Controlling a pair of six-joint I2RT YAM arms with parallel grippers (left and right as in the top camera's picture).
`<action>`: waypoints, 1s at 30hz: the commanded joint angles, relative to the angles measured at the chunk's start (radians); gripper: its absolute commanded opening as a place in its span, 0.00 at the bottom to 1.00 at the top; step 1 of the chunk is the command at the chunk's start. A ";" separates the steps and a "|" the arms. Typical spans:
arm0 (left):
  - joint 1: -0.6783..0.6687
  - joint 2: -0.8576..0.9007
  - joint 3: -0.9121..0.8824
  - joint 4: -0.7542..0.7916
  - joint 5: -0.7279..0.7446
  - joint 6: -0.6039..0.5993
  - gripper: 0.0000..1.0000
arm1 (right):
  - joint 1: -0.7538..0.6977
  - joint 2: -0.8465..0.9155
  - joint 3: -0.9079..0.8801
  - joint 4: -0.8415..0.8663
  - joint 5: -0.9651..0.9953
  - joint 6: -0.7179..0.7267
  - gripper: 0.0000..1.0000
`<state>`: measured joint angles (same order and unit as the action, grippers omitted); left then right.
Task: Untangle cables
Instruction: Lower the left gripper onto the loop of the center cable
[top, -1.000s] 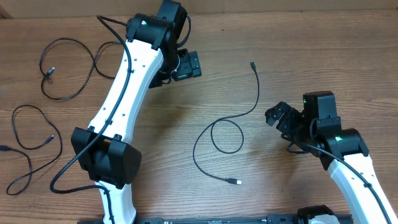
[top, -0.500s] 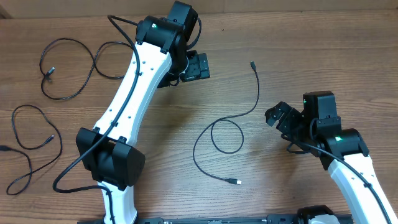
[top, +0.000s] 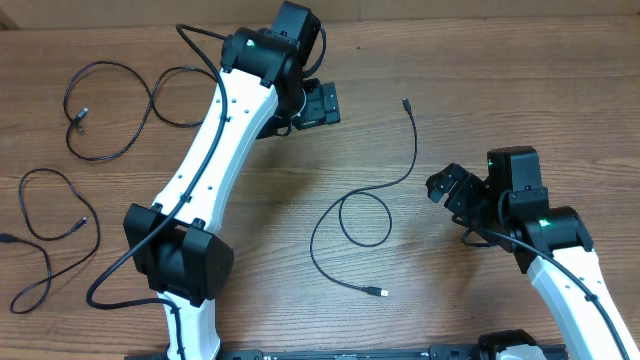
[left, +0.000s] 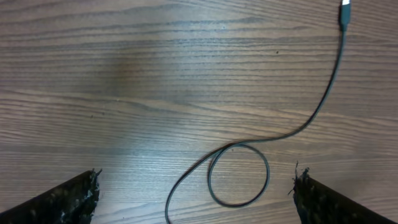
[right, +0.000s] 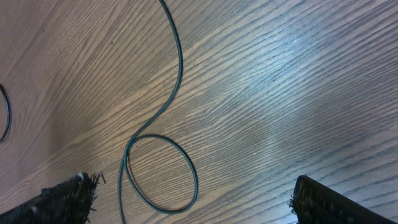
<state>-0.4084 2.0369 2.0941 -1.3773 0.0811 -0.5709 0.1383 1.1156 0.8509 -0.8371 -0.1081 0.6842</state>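
Brown wooden table (top: 470, 60) is all there is under the arms, and three thin black cables lie on it, each one by itself.

What could go wrong, from near to far:
- The middle cable (top: 415, 140) crosses over itself and makes one round loop. If an arm pulls an end the wrong way, I think the loop could shrink into a tight knot.
- The near-left cable (top: 45, 171) lies close to the table's left edge. A push could slide it off.
- The far-left cable (top: 148, 95) runs right up to the long white left arm (top: 215, 130). If that arm swings left, it could drag this cable onto the near-left one and mix them up again. I cannot tell if arm and cable touch.

The right gripper (top: 443, 186) is nearer, just right of the middle cable. Its fingers are spread as wide as they go. It holds nothing and touches nothing.

The left gripper (top: 318, 103) is farther back, left of that cable's far plug. It is spread wide too, with nothing in it. Its camera looks down on the loop.
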 joint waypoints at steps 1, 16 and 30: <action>-0.023 0.018 -0.066 0.048 -0.006 -0.012 0.96 | 0.003 -0.003 0.020 0.004 -0.006 -0.005 1.00; -0.201 0.018 -0.415 0.276 -0.019 0.410 0.96 | 0.003 -0.003 0.020 0.004 -0.006 -0.005 1.00; -0.227 0.018 -0.673 0.474 -0.055 0.414 0.87 | 0.003 -0.003 0.020 0.004 -0.006 -0.005 1.00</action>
<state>-0.6399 2.0556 1.4487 -0.9222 0.0391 -0.1783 0.1379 1.1156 0.8509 -0.8375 -0.1081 0.6838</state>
